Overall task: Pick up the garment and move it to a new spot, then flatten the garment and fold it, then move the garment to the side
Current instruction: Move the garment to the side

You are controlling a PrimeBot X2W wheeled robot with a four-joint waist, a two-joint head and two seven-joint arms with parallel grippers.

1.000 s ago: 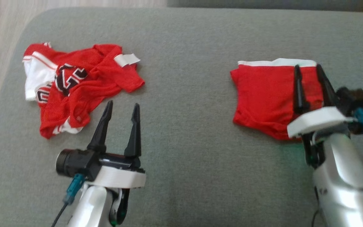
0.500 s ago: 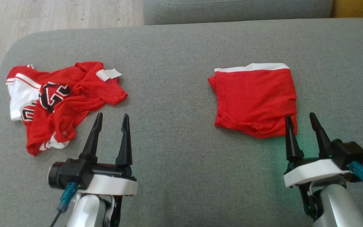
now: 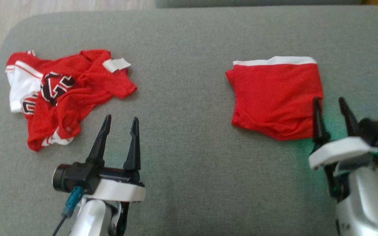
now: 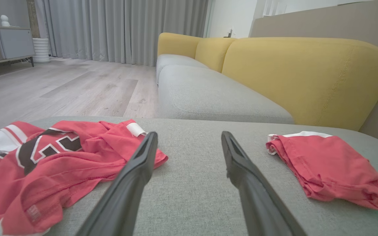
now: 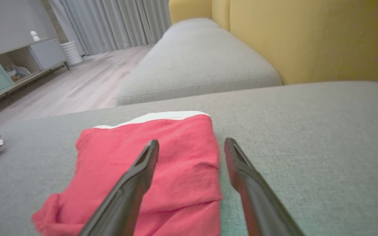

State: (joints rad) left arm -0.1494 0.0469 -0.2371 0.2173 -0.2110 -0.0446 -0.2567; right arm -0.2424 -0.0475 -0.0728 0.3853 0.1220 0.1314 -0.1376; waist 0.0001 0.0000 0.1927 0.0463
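**Both tools spread wide, red garment lies folded on the cushion**

Nearest us, at the front of the grey cushion (image 3: 182,98), the left tool (image 3: 121,118) hangs over bare fabric left of the cushion's middle. Its fingers are spread wide and point towards the cushion's far edge.

Over on the cushion's right side, the right tool (image 3: 328,99) is spread just as wide. One finger lies across the near right corner of the garment (image 3: 274,98), the other over bare grey cushion, so the two straddle that edge. Whether a fingertip actually touches the cloth, I cannot tell.

The garment lies flat on the right half of the cushion, a red folded rectangle with a white band along its far edge and some rumpling along the near one.

Well apart from it, on the cushion's left half, a red and white jersey (image 3: 71,95) with dark lettering lies crumpled in a heap.

Beyond the cushion's far edge sits a grey sofa (image 4: 208,95) with yellow backs. Left of that is pale wood floor (image 4: 61,88), then grey curtains (image 4: 120,29).
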